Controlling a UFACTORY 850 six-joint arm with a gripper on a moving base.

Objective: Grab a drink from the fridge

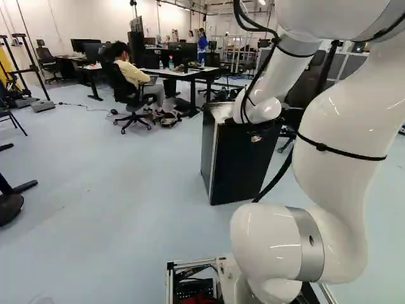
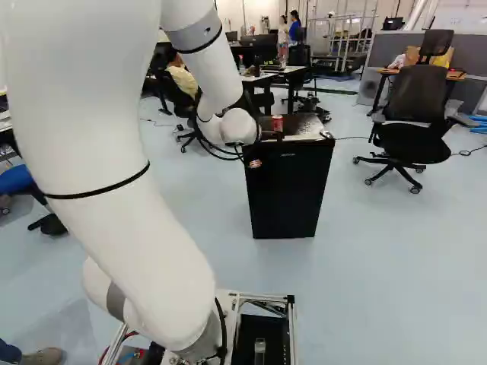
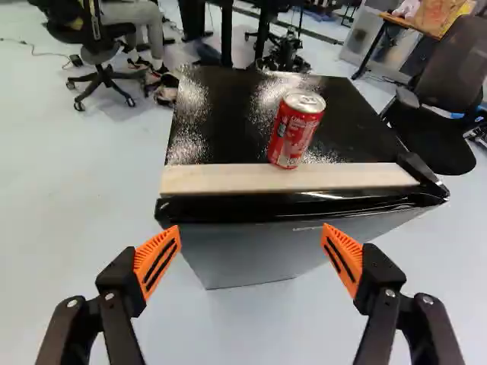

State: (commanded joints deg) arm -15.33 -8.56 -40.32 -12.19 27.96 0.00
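My gripper [image 2: 255, 163] shows partly at the front upper edge of the small black fridge [image 2: 288, 194] in the right base view. Seen from the wrist, the gripper [image 3: 251, 255] is wide open, with nothing held between its orange pads. Ahead of it is the fridge [image 3: 251, 247], its door shut. A red drink can [image 3: 295, 131] stands upright on the fridge's top, at the pale strip along the front edge. The same can [image 2: 277, 123] is visible beside my wrist in the right base view. The fridge's inside is hidden.
An office chair [image 2: 415, 118] stands to the right of the fridge. Behind the fridge are desks [image 1: 183, 74] with monitors, and an occupied office chair [image 1: 126, 92]. A dark stand base [image 1: 9, 206] is at the left of the left base view.
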